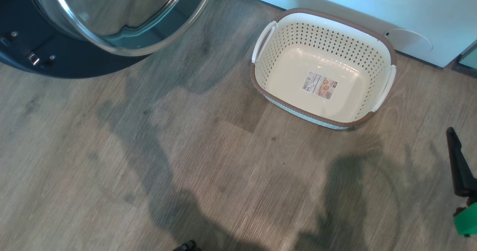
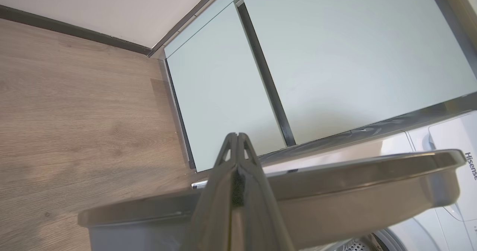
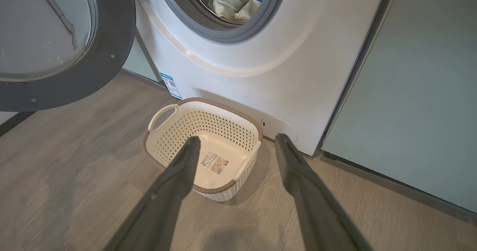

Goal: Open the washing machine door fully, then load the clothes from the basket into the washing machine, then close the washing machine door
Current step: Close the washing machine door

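Beside the washing machine [image 3: 298, 57], the basket [image 1: 320, 42] lies parallel, upright.

smooth cream plastic basket [image 1: 328, 42], matt wood-look floor [image 1: 149, 150], shiny glass in the washing machine door [image 1: 123, 16], soft cloth clothes [image 3: 231, 7]

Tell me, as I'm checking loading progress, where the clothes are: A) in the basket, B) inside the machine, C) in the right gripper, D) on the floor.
B: the clothes lie inside the machine; the basket holds just its label.
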Controlling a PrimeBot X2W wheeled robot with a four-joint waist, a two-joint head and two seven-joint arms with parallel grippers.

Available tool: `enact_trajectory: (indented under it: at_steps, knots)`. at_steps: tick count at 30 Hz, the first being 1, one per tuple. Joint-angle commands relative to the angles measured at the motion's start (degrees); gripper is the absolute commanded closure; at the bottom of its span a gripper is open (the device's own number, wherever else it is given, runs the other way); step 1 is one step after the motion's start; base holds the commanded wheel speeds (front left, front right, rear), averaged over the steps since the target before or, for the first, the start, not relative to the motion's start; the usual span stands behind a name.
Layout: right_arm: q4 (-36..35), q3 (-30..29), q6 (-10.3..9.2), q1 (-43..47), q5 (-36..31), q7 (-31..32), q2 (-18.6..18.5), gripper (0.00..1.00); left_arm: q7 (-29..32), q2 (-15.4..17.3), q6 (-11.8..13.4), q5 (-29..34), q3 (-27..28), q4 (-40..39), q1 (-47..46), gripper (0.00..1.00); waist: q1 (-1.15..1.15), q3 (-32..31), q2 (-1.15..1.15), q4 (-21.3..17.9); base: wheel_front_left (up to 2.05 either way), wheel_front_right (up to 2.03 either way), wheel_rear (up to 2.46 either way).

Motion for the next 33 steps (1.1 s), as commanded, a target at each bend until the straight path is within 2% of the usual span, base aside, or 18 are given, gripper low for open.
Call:
enact_trajectory:
  at_steps: [1, 17, 33]
  knots:
    - [-1.74, 1.16, -0.16, -1.08, 0.17, 0.30, -0.81, 0.00, 0.96, 3.47, -0.66, 0.40, 0.06, -2.49, -1.23, 1.00, 0.00, -0.05, 0.00, 0.01, 0.00, 0.00, 0.00]
    - [-0.38, 1.28, -0.16, -1.41, 0.18, 0.51, -0.30, 0.00, 7.50, 4.08, -1.19, -0.75, -1.66, -6.41, -0.87, 1.00, 0.00, -0.34, 0.00, 0.41, 0.00, 0.00, 0.00]
    - [1.55, 1.56, -0.16, -2.14, 0.21, 0.33, 0.87, 0.00, 16.81, 3.62, -2.03, -5.00, -2.69, -12.30, -1.04, 1.00, 0.00, -0.85, 0.00, 0.28, 0.00, 0.00, 0.00]
